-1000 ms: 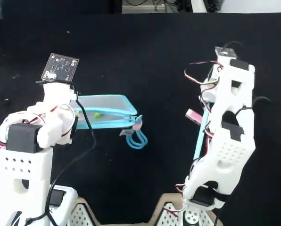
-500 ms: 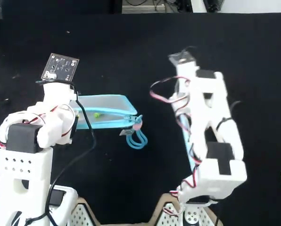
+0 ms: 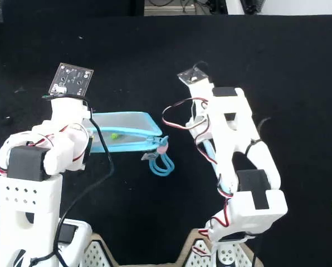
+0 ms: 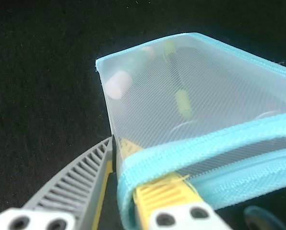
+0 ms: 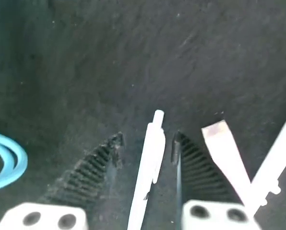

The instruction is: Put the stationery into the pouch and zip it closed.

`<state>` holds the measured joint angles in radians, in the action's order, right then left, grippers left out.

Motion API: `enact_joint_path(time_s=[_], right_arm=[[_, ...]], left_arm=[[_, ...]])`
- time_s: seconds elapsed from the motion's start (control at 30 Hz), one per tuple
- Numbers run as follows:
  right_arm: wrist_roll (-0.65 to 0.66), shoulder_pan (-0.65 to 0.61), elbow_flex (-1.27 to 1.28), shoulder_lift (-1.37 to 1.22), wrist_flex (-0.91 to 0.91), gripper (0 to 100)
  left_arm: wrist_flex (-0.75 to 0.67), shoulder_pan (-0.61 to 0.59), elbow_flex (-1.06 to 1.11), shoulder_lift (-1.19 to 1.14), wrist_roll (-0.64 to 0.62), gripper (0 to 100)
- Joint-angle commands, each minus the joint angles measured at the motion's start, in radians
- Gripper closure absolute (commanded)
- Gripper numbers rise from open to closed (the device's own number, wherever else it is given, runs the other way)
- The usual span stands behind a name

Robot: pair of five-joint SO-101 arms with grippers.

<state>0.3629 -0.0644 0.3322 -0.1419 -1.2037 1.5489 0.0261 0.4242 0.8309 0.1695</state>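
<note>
Two things matter from above. The pouch (image 3: 127,127) is held above the black table (image 3: 155,55) just beside my left arm, its blue strap loop (image 3: 163,164) toward the right arm. A pale pen (image 3: 211,153) runs beneath that right arm. No print reads from here.

Left wrist: my left gripper (image 4: 118,143) pinches the pouch's corner, one finger on each side of the cyan zip trim. I judge the pouch light, thin and floppy, so the stiffer trim is the sensible place to hold. A green marker (image 4: 181,103) shows through the wall. No label is visible.

Right wrist: my right gripper (image 5: 148,138) has its fingers spread, with the pen between them touching neither tip that I can see. It looks light, rigid and slick. I'd take it mid-barrel, since it may swivel. No lettering is legible.
</note>
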Motion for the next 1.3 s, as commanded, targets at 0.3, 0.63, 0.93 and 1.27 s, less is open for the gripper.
enact_joint_path(time_s=[0.3,0.63,0.93,1.27], right_arm=[[0.072,0.038,0.117,0.059,0.153,83.5],[0.14,0.061,0.173,-0.01,0.267,83.7],[0.133,0.068,0.177,0.107,0.203,98.7],[0.127,0.058,0.171,0.642,-0.055,98.8]], left_arm=[[0.003,0.004,0.018,-0.008,0.008,97],[0.005,0.004,0.018,-0.008,0.008,97],[0.005,0.004,0.018,-0.008,0.009,97],[0.005,0.004,0.018,-0.008,0.009,97]])
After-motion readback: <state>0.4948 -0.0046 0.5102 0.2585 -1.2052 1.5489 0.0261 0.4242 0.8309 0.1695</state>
